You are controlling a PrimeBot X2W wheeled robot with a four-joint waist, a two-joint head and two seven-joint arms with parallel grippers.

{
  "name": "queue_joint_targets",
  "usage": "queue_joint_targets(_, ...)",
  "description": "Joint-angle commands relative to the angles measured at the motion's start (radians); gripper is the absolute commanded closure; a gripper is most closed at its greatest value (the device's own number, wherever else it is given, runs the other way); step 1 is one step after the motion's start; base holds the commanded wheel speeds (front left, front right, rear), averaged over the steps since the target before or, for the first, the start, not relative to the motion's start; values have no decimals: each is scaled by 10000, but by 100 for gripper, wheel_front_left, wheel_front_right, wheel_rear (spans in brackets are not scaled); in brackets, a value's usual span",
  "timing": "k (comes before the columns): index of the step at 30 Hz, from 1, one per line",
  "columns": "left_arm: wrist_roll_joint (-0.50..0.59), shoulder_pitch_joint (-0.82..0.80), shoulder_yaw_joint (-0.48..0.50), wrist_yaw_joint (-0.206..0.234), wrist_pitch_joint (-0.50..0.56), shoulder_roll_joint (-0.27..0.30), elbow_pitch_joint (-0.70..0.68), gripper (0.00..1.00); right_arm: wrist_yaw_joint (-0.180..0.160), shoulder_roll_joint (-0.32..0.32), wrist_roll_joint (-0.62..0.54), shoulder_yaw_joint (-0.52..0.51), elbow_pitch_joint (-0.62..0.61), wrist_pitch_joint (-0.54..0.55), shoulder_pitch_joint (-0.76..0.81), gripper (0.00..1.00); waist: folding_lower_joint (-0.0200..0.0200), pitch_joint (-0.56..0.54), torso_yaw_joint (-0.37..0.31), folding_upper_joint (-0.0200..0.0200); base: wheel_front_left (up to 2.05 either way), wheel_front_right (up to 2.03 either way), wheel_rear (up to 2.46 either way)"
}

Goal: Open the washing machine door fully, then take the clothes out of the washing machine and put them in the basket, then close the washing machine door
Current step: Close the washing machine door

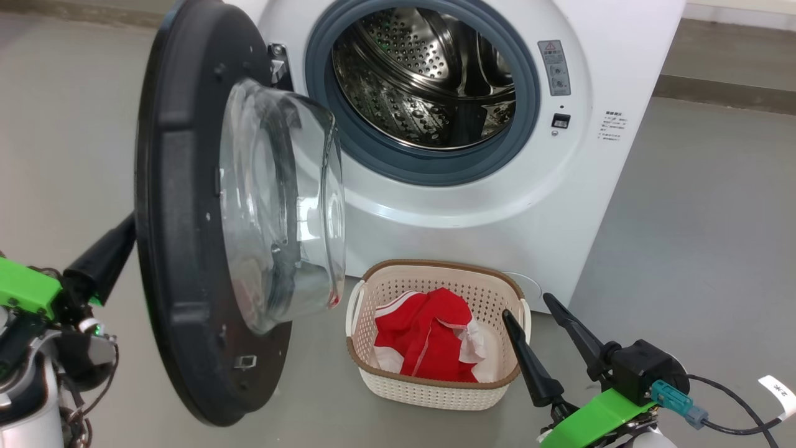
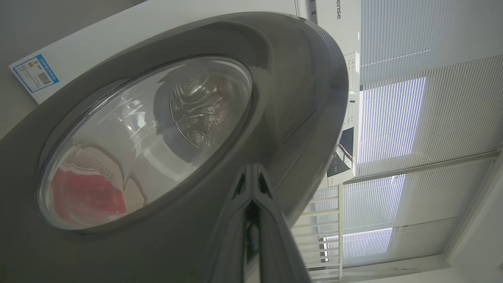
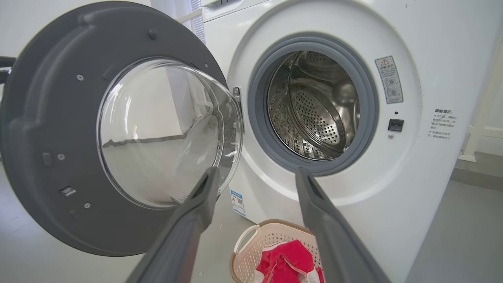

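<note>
Pressing left gripper (image 2: 253,173), pinched together, against glossy outer face of door (image 1: 180,249), seemingly touching; likely set there to push it shut from behind. Holding right gripper (image 1: 526,305) spread wide and empty, just beside basket (image 1: 429,391), probably to stay clear of door's swing. Found clothes (image 1: 429,339) heaped inside basket on floor before washing machine (image 1: 497,205); drum (image 1: 429,74) bare. Left to do: close door.

I see a door (image 1: 180,249) of dark plastic, glossy on its outer face, around a smooth clear glass bowl (image 1: 280,205). The drum (image 1: 410,56) is shiny perforated steel inside a matt grey rubber ring (image 1: 435,171). The basket (image 1: 429,392) is perforated cream plastic and the clothes (image 1: 429,339) are soft red cloth.
</note>
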Motion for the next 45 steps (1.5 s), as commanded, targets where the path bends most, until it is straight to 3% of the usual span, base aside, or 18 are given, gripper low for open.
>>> queue_joint_targets(1, -103, -31, 33, 7, 171, 146, -407, 100, 60, 15, 120, 258, -270, -118, -303, 0, 0, 5, -30, 0, 0, 0, 0)
queue_joint_targets(8, -402, 456, -339, -109, -48, -202, -1090, 100, 60, 15, 148, 278, -292, -119, -329, 0, 0, 28, -372, 0, 0, 0, 0)
queue_joint_targets(19, -910, 896, -991, -457, -831, -307, -1652, 100, 60, 15, 74, 242, -251, -120, -390, 0, 0, 124, -1009, 0, 0, 0, 0)
queue_joint_targets(29, -1830, 879, -1703, -733, -1771, -313, -1482, 100, 60, 15, 33, 241, -183, -120, -539, 0, 0, 255, -1649, 0, 0, 0, 0)
queue_joint_targets(45, -2253, 615, -2113, -1143, -2500, -315, -900, 100, 60, 15, -25, 169, -72, -120, -720, 0, 0, 479, -2645, 0, 0, 0, 0)
